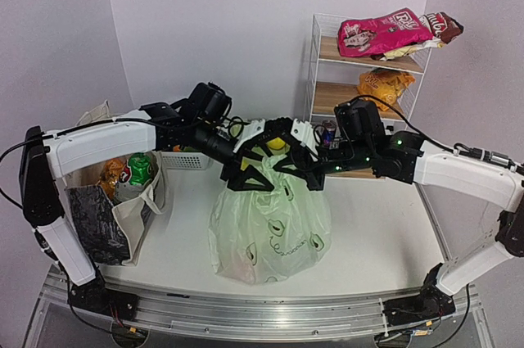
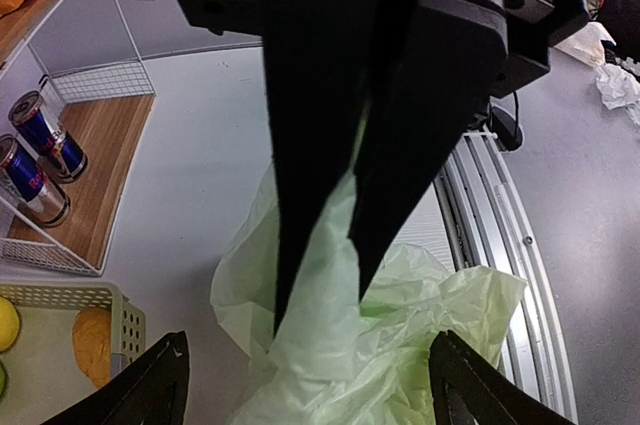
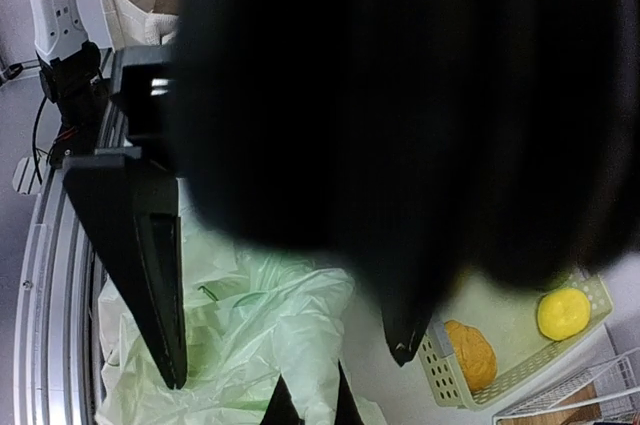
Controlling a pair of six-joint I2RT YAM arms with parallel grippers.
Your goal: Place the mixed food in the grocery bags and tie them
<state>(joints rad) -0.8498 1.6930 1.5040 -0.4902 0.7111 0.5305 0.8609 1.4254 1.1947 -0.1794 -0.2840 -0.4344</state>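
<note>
Top external view shows the thin pale-green avocado-printed plastic bag (image 1: 270, 225) standing on the white bench (image 1: 385, 233), directly beneath both tools. The right tool (image 3: 308, 400) is clenched on the bag's gathered top edge. The left tool (image 2: 308, 355) is released, its fingers (image 2: 160, 385) spread wide either side of that pinched film. A beige canvas tote (image 1: 123, 217) stands well left of the left tool, and bare bench lies beyond the right tool.

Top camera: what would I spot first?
A puffy green bag sits mid-table with both black arms meeting over its top. The right gripper pinches the plastic, and the left gripper is open, a finger on either side. A stuffed tote stands at the left, and a pink packet tops the shelf at the back right.
</note>
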